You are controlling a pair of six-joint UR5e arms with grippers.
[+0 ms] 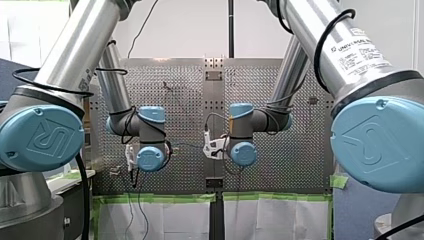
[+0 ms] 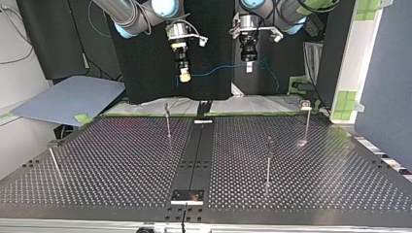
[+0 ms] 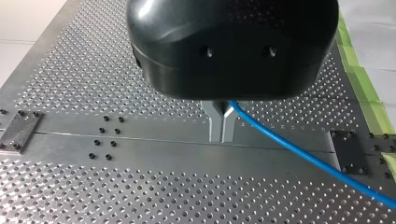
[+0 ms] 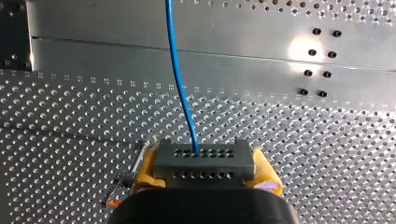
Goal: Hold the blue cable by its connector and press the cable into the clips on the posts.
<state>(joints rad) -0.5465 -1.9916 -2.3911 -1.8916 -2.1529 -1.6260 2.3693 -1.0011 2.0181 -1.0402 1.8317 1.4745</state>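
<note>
The blue cable (image 2: 214, 72) hangs in a shallow sag between my two grippers, high above the table. My right gripper (image 4: 203, 163), with yellow pads (image 4: 144, 170), is shut on the cable's dark grey connector (image 4: 204, 158), and the cable (image 4: 180, 79) leaves it straight ahead. My left gripper (image 3: 222, 136) has its metal fingers shut on the cable (image 3: 299, 149), which trails away to one side. In the top view my right gripper (image 2: 183, 75) is at the left and my left gripper (image 2: 248, 67) at the right. Thin posts (image 2: 167, 121) (image 2: 268, 160) (image 2: 306, 121) stand on the table below.
The perforated table (image 2: 121, 165) has a solid strip down its middle (image 2: 197, 155). Another post (image 2: 53, 162) stands at the top view's left edge. A blue-grey sheet (image 2: 68, 99) lies beyond the table, and green tape (image 3: 369, 93) lines the table's far edge.
</note>
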